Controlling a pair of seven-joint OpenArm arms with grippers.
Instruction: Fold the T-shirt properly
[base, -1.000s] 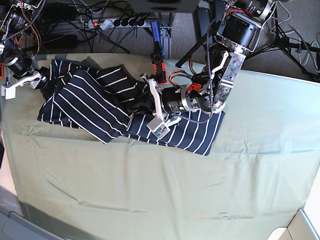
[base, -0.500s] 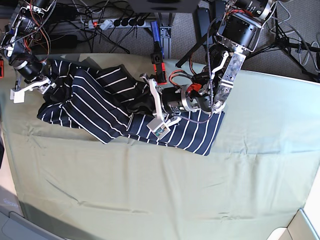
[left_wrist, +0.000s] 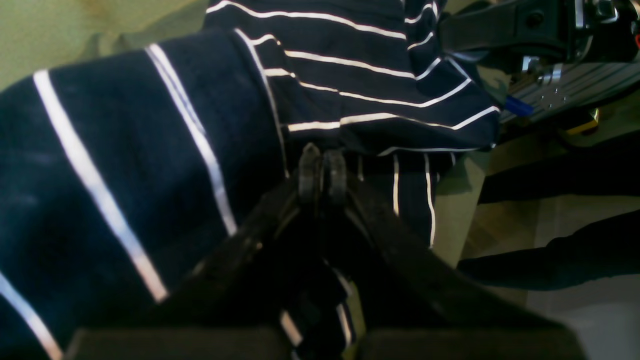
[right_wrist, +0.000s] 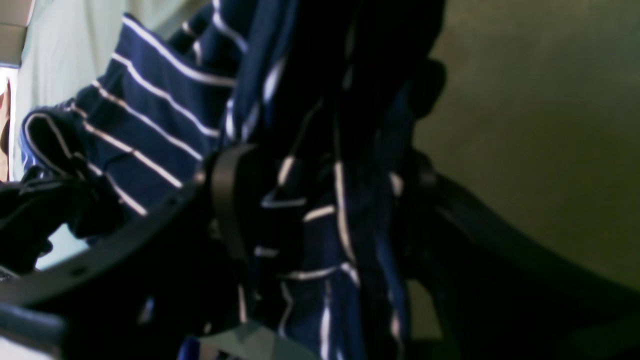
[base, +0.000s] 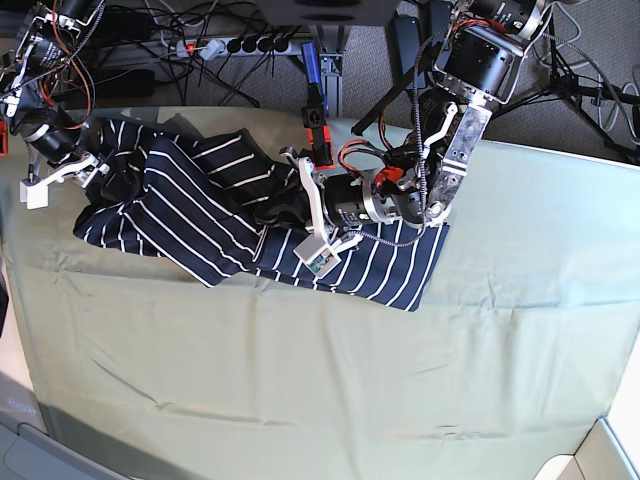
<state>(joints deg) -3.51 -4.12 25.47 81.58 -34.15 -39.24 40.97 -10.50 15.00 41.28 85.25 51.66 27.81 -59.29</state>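
Left gripper jaws together, pinching T-shirt cloth mid-garment. Right gripper jaws wide apart, bunched shirt cloth between them. T-shirt crumpled near far-left corner of table.

Closed left end effector seemingly touches T-shirt.

From overhead we get even, bright daylight with soft shadows. Both wrist pictures are dim and soft; cloth nearest the jaws blurs, and the fingers read as black silhouettes.
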